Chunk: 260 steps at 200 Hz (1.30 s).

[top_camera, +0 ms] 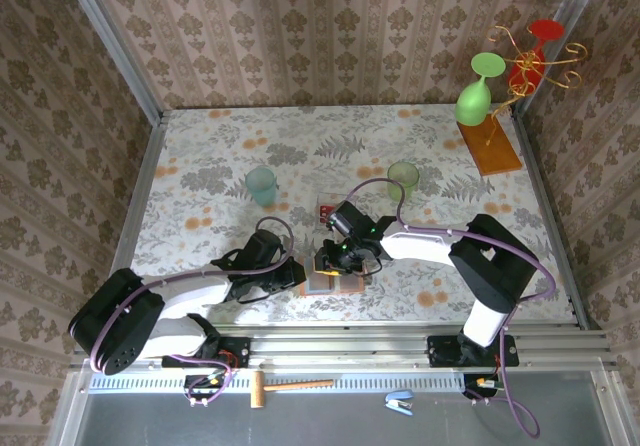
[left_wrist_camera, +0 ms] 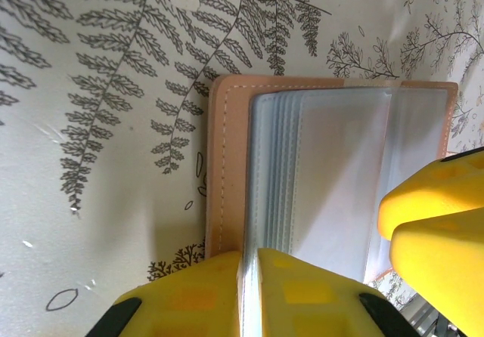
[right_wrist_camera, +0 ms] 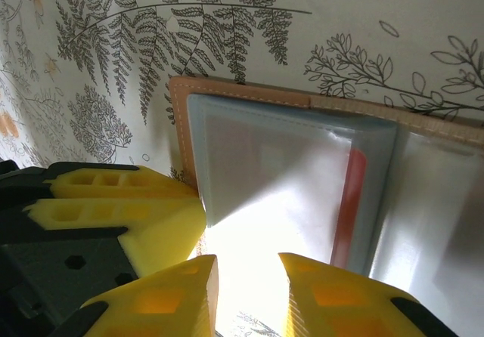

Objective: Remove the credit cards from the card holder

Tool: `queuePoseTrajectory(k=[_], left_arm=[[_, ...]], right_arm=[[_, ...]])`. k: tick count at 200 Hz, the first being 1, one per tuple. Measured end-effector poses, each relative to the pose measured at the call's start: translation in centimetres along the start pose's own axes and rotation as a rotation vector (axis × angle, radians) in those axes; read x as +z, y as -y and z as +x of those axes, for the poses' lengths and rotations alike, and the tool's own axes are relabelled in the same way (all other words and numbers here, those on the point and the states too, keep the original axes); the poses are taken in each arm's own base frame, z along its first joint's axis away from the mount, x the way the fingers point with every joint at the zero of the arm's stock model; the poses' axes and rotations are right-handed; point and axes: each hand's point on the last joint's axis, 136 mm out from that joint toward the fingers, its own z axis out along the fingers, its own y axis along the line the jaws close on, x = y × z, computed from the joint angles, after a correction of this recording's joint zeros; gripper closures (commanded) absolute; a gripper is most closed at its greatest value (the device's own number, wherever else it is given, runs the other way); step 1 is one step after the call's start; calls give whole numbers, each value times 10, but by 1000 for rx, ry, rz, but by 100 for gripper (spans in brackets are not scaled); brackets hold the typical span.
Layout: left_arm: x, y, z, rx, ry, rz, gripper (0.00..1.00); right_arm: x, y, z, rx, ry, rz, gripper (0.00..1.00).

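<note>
As it gapes, tan card holder (right_wrist_camera: 265, 156)

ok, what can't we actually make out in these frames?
Top view: card holder mostly under both arms; contents hidden.
Right wrist view: glare whites out the sleeve; red card only a strip, count unknown.
Left wrist view: left fingers cover the clamped edge of the card holder.
Right wrist view: right fingers cut off by the bottom edge; whether they grip anything is unclear.
</note>
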Motion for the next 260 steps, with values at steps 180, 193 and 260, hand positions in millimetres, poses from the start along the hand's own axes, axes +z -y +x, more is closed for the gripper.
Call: queuePoseTrajectory(k=[180,193,260], left_arm=[[-3,-2,1,-1,4,-5,86],[-3,-2,1,0,5,-5,86],[-3,-2,1,-1,4,-5,86]], right_arm=[[0,10,3,14,-7,41,67],[0,10,3,15,-9,44,67],[0,18,2,13,-10,55,67]])
